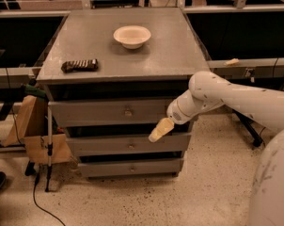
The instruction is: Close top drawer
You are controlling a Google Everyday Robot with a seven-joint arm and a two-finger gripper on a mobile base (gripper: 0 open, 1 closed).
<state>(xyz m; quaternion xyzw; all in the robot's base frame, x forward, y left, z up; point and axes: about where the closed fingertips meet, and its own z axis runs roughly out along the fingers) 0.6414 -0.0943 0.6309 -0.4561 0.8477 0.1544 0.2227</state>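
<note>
As if to shove the wide grey-painted wooden top drawer (109, 112) home, holds the cream-tipped end effector (161, 130) just below that drawer's right end, by its front; cannot tell whether clenched or released; looks nearly flush.

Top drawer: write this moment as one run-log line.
gripper: cream, by lower right edge of wide grey wooden top drawer | drawer: not fully shut
</note>
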